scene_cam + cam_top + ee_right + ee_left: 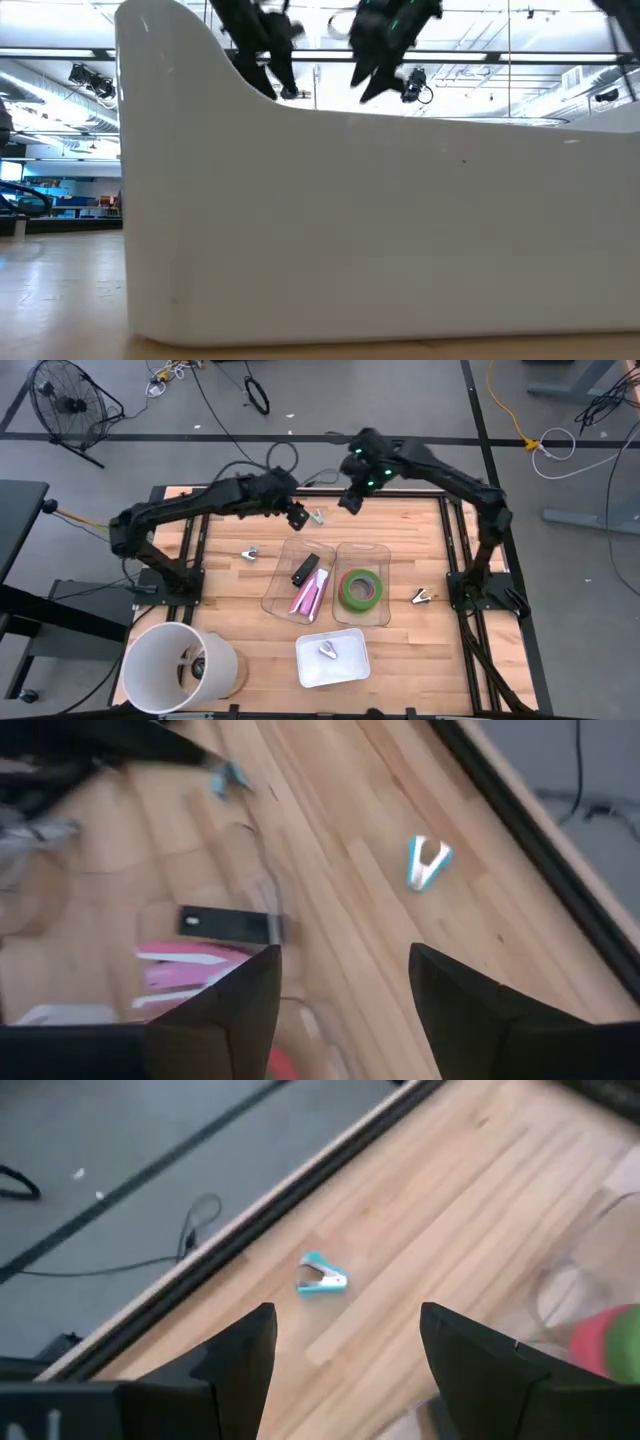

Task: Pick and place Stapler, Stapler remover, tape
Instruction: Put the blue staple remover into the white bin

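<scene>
Left pincer: my left pincer (297,515) hangs over the far part of the worktop (225,585), fingers spread apart with nothing between them.
Under it: a pale blue stapler remover (322,1276) lies on the wood close to the far edge, ahead of my left fingers (245,1355), not touched.
Right pincer: my right pincer (350,500) is raised near the far edge, just beside the left one; its fingers (455,990) stand apart and empty.
Tape: a green ring with red under it (361,588) sits in the right clear tray (385,575), mid-worktop.
Staplers: a black stapler (305,569) and a pink one (309,596) lie in the left clear tray (275,585), which touches the right tray.
Other removers: one (249,553) lies on the wood left of the trays, one (421,596) to their right, one (328,650) inside the white tray (305,670) at the near edge.
Bucket: a white bucket (165,660) stands at the near left corner.
Low camera: the white tray's side fills most of that view; both arms show only above it.
</scene>
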`<state>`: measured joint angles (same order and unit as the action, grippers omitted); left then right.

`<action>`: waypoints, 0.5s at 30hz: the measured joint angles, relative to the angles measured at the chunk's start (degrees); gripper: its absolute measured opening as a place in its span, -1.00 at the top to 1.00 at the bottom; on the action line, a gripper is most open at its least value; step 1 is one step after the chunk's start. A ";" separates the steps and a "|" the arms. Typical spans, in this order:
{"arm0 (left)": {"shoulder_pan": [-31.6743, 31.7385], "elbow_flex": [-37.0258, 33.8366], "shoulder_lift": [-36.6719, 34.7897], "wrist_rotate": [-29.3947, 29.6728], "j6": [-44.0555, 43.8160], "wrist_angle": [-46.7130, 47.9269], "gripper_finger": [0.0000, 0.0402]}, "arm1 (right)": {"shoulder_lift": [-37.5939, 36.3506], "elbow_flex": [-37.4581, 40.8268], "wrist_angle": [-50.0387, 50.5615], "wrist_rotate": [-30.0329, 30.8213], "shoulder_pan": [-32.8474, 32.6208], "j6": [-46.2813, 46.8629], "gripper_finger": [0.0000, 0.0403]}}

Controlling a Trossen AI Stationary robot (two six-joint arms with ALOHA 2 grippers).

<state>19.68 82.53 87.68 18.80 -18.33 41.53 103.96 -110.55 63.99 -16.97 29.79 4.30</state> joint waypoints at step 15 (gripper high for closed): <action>10.02 -0.03 18.96 -18.66 -13.79 -3.24 -0.25 | -19.87 1.61 1.34 8.27 -8.40 6.76 -0.09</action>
<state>29.70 82.50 106.64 0.14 -32.12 38.29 84.09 -108.95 65.33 -8.69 21.38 11.06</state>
